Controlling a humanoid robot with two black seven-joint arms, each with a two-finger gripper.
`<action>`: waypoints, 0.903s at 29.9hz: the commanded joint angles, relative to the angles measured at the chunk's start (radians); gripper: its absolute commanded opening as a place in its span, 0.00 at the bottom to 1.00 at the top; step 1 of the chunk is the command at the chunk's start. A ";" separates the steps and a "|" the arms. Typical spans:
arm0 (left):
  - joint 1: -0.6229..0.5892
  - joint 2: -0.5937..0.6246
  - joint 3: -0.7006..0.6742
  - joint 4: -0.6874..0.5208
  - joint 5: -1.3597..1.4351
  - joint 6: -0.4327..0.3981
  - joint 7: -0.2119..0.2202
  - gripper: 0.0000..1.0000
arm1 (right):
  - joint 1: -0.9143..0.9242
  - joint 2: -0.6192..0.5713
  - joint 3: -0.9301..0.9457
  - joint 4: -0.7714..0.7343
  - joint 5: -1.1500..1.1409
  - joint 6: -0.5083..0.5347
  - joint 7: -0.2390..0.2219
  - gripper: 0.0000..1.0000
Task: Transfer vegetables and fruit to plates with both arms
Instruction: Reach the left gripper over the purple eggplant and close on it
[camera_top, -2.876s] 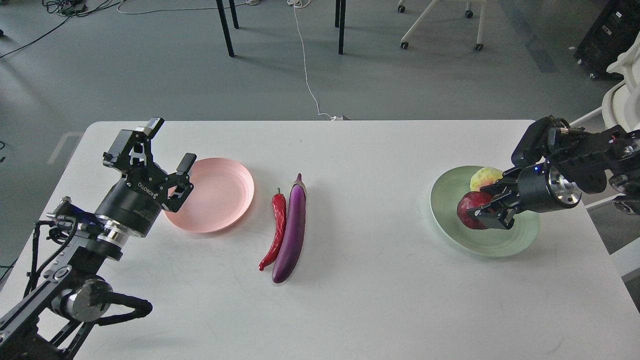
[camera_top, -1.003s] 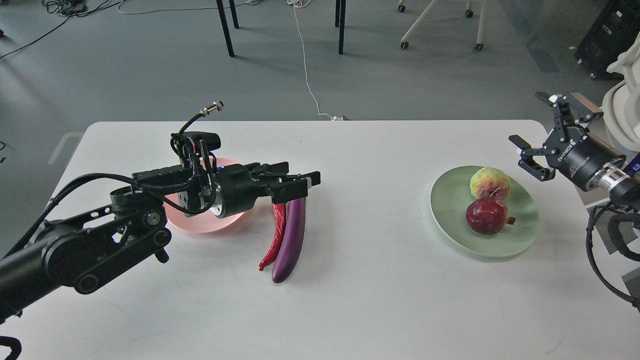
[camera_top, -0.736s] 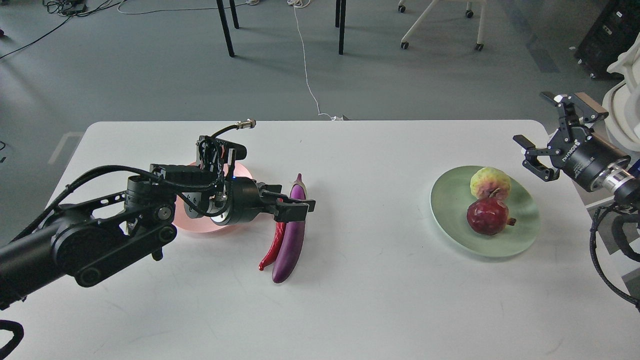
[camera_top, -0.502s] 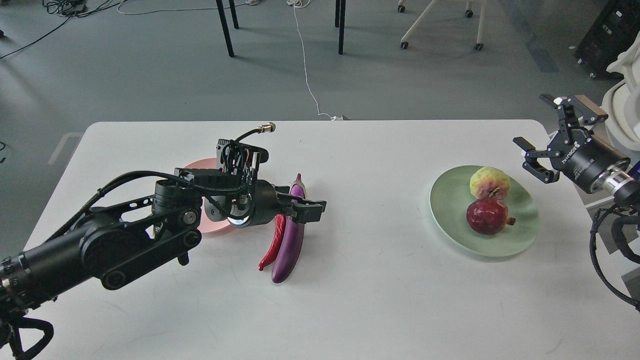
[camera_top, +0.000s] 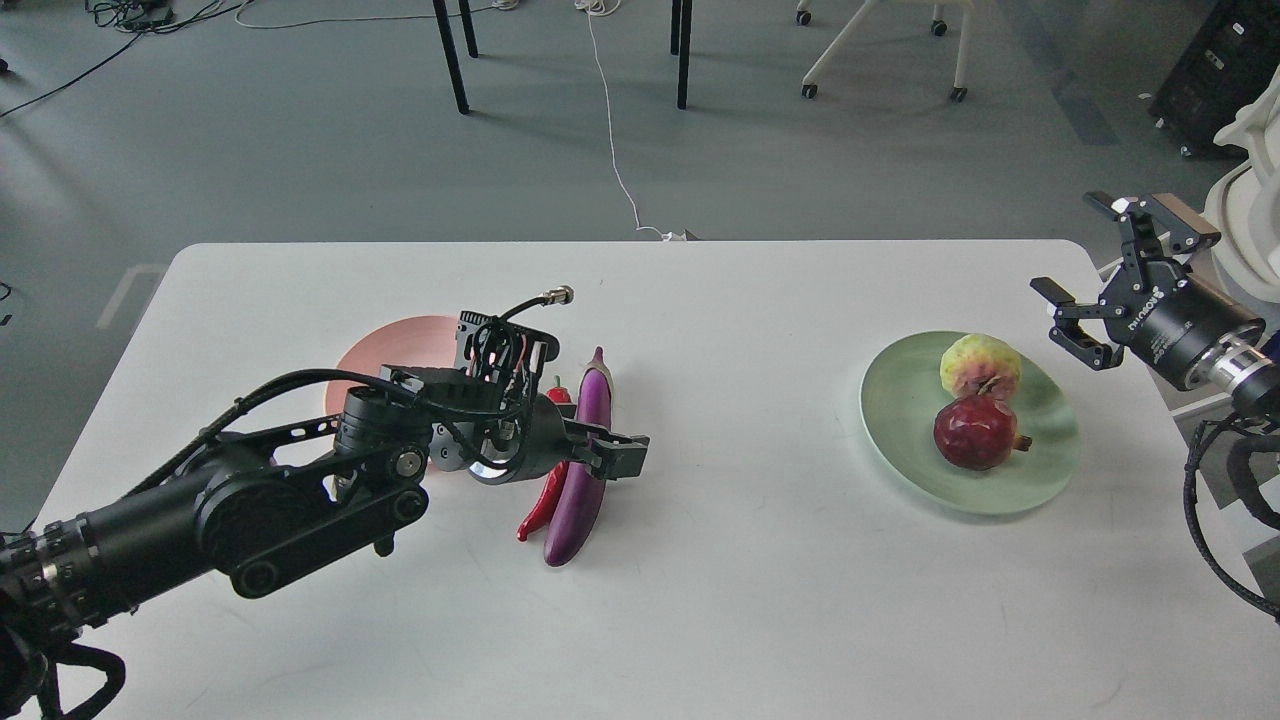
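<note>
The purple eggplant (camera_top: 577, 505) and the red chili pepper (camera_top: 538, 507) lie side by side at the table's middle. My left gripper (camera_top: 612, 455) is low over the eggplant's middle, fingers open on either side of it; its wrist hides part of the chili. The pink plate (camera_top: 385, 350) lies behind my left arm, partly hidden. The mint green plate (camera_top: 900, 440) on the right holds the yellow-green fruit (camera_top: 980, 365) and the dark red pomegranate (camera_top: 975, 432). My right gripper (camera_top: 1062, 242) is open and empty, raised to the right of that plate.
The white table (camera_top: 760, 600) has its far edge behind the plates. Chair and table legs (camera_top: 682, 50) and a white cable (camera_top: 612, 140) are on the floor beyond it. White equipment (camera_top: 1245, 190) stands off the table's right side.
My right gripper let go of the pomegranate on the green plate and pulled back up and right. My left arm swung from beside the pink plate to the eggplant and came down over it.
</note>
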 joint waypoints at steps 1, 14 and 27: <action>0.009 -0.003 0.003 0.011 0.001 0.000 0.001 0.98 | 0.000 0.001 0.011 0.003 0.000 0.000 0.000 0.98; 0.012 -0.015 0.023 0.038 0.001 0.000 0.003 0.87 | 0.000 -0.002 0.034 0.006 0.000 0.000 0.000 0.98; 0.026 -0.028 0.023 0.065 0.003 0.000 0.014 0.49 | 0.000 -0.008 0.034 0.006 0.000 0.000 0.000 0.98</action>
